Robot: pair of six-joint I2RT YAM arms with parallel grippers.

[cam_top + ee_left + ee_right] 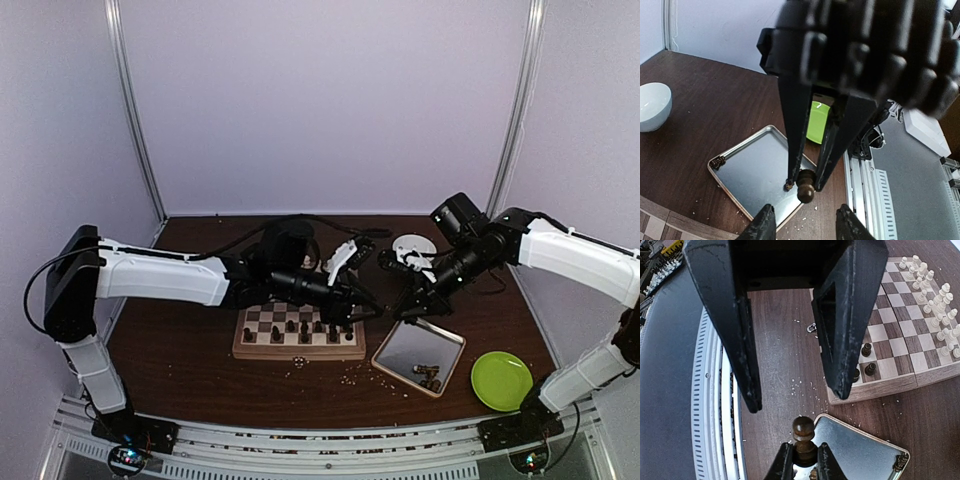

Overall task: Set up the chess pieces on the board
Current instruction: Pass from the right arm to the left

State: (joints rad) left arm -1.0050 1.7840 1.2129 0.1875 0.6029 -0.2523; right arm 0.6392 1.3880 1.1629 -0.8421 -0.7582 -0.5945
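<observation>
We see R gripper clamped on dark pawn, L gripper agape just beside; tray holds dark pieces.

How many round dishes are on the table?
2. A green plate lies at the near right, right of the metal tray; a white bowl sits farther back, beyond that tray. The arms may hide others.

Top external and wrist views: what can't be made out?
Top external: far rows of the board hidden by the left arm; pieces too small to identify.
Left wrist: board cut off at the bottom-left corner.
Right wrist: tray cut by bottom edge; base of held dark piece hidden by jaws.
</observation>
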